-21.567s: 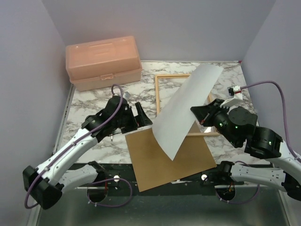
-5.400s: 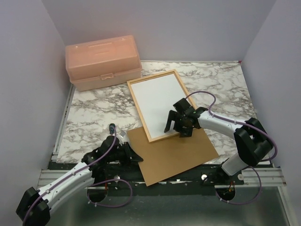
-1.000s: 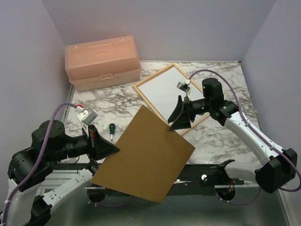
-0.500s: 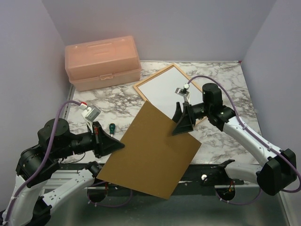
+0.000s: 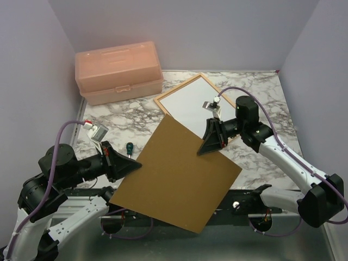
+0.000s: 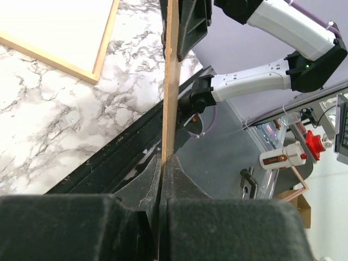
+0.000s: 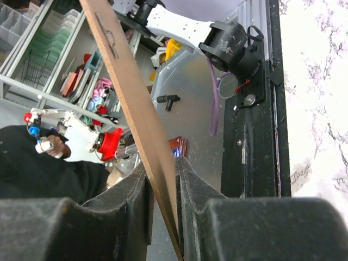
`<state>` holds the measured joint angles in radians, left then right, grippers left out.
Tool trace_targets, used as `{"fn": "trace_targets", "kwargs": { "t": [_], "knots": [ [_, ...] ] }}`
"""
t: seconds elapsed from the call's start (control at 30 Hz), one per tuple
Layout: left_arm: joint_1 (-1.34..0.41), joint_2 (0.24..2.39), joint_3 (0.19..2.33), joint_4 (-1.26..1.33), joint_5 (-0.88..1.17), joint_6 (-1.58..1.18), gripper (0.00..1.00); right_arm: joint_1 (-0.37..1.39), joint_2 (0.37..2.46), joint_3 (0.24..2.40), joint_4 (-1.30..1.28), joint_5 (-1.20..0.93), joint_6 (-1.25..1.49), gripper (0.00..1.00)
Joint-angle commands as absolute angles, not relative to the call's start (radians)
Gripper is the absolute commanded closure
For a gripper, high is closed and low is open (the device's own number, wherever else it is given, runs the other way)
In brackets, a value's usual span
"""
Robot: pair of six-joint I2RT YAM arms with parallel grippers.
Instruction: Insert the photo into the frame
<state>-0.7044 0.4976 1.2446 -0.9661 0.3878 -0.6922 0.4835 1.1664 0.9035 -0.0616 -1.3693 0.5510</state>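
The photo (image 5: 191,103) is lying white back up inside the frame (image 5: 176,87) and appears to be filling the opening edge to edge. The frame is lying flat on the worktop (image 5: 125,122), in the far middle, with one corner near the toolbox (image 5: 119,70).

I judge the placing of the photo to be done. The closing of the back is not done.

I am holding the brown board (image 5: 176,176) clear of the worktop between both arms. It is tilting in the air on the near side of the frame, and in the top view its far corner is overlapping the frame's near bar.

- My left fingers (image 6: 136,187) are pressing fully together on the near left edge of the board. The wrist view is showing the board edge-on, rising straight out of the pinch.
- My right fingers (image 7: 198,187) are closed in on the far right edge, one on each face. They appear to be touching both faces, though I cannot confirm how firm the clamp is.

A small screwdriver (image 5: 129,148) is lying on the worktop just beside my left fingers.

What is left, in my judgement:

1. Squaring the board to the frame.
2. Lowering it onto the back of the photo without shifting the print.
3. Releasing it.
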Motion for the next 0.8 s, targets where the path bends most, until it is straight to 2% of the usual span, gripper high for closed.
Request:
{"fn": "trace_targets", "kwargs": {
  "t": [0.0,0.07,0.13,0.2,0.33,0.4,0.47,0.6,0.77],
  "knots": [
    [-0.706,0.473,1.224,-0.873,0.334,-0.742,0.96,0.489,1.152,0.914,-0.043,-1.388,0.569,0.81],
    [-0.707,0.471,1.216,-0.873,0.33,-0.745,0.96,0.489,1.149,0.916,-0.043,-1.391,0.567,0.88],
    [-0.707,0.467,1.21,-0.872,0.322,-0.748,0.9,0.488,1.143,0.915,-0.044,-1.384,0.567,0.98],
    [-0.706,0.462,1.202,-0.869,0.31,-0.754,0.77,0.489,1.139,0.913,-0.048,-1.378,0.568,0.99],
    [-0.706,0.458,1.18,-0.866,0.291,-0.767,0.31,0.489,1.125,0.916,-0.048,-1.346,0.576,0.99],
    [-0.707,0.462,1.165,-0.872,0.278,-0.775,0.16,0.488,1.11,0.924,-0.054,-1.296,0.58,0.99],
    [-0.706,0.474,1.155,-0.891,0.257,-0.781,0.11,0.489,1.092,0.937,-0.084,-1.222,0.568,0.99],
    [-0.707,0.517,1.142,-0.946,0.207,-0.783,0.07,0.488,1.084,0.985,-0.259,-1.01,0.462,0.99],
    [-0.706,0.572,1.133,-1.019,0.111,-0.797,0.05,0.487,1.1,1.004,-0.325,-0.806,0.466,0.99]
  ]
}}
